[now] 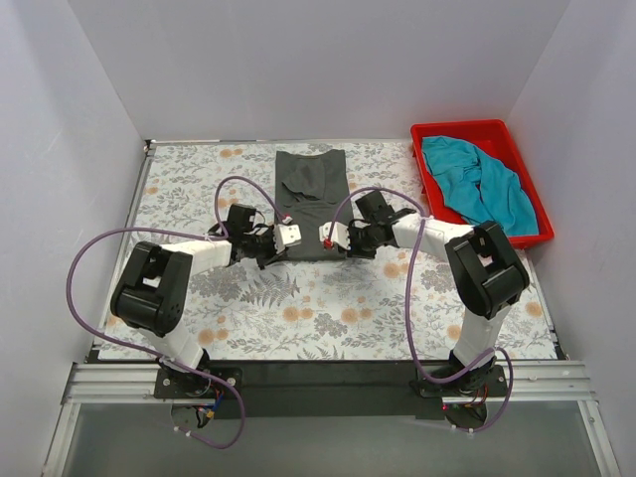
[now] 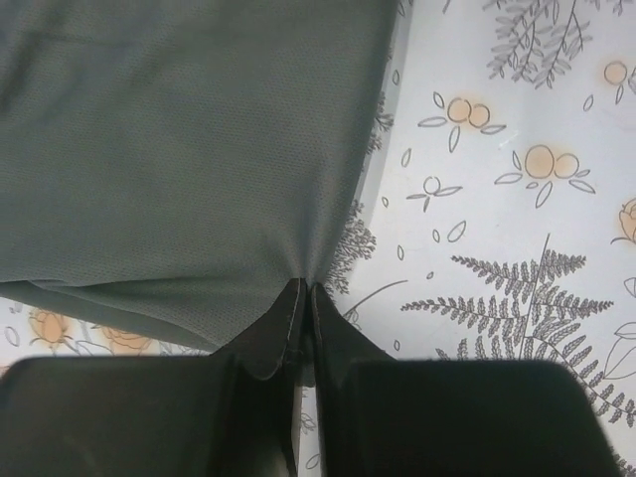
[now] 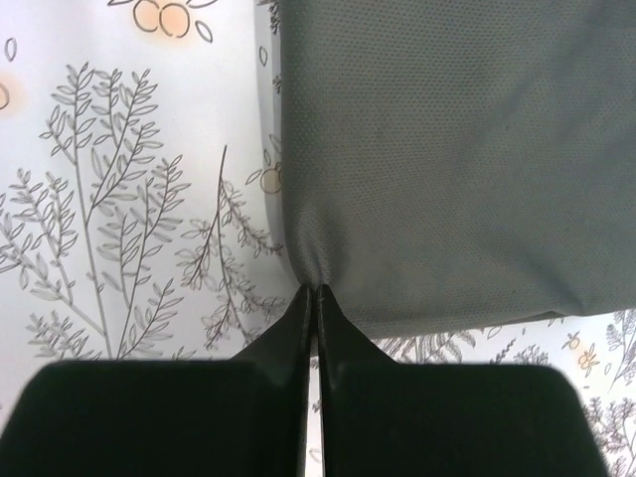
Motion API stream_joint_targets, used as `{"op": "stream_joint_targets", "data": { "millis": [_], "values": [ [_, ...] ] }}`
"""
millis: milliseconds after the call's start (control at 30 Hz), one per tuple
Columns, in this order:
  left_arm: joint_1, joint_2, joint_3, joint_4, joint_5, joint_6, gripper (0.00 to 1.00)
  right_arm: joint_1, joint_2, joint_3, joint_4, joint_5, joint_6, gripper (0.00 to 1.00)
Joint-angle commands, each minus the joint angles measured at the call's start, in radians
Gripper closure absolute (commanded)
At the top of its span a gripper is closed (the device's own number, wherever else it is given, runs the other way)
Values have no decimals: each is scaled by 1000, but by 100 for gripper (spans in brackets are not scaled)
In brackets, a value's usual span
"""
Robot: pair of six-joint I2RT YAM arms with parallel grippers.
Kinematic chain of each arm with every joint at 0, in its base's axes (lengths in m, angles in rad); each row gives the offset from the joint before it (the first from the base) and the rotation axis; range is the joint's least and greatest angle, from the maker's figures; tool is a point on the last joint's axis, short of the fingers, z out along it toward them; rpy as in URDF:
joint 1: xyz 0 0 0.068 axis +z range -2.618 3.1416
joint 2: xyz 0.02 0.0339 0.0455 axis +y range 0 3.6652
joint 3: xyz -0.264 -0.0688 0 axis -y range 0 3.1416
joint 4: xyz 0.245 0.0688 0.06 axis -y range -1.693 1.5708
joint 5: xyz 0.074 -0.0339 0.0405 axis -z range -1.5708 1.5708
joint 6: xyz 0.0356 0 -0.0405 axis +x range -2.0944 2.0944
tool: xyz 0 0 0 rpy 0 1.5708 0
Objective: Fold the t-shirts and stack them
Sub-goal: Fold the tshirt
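Observation:
The dark charcoal grey t-shirt point(image 1: 310, 194) lies folded into a narrow strip at the middle back of the table. My left gripper point(image 1: 281, 241) is shut on its near left corner; in the left wrist view the gripper point(image 2: 304, 288) pinches the grey cloth point(image 2: 189, 149). My right gripper point(image 1: 333, 238) is shut on the near right corner; in the right wrist view the gripper point(image 3: 312, 290) pinches the cloth point(image 3: 447, 149). The teal-blue t-shirt point(image 1: 480, 185) lies crumpled in the red bin point(image 1: 440, 133).
The red bin stands at the back right, partly off the floral tablecloth point(image 1: 328, 308). White walls close in the table on three sides. Purple cables loop over both arms.

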Motion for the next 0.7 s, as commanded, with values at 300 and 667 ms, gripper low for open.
{"op": "stream_joint_targets", "data": {
  "millis": [300, 667],
  "values": [
    [24, -138, 254, -194, 38, -36, 100, -42, -115, 272, -245, -25, 36, 99],
    [-9, -306, 216, -414, 90, -22, 100, -1, -299, 164, -357, -77, 80, 99]
  ]
}}
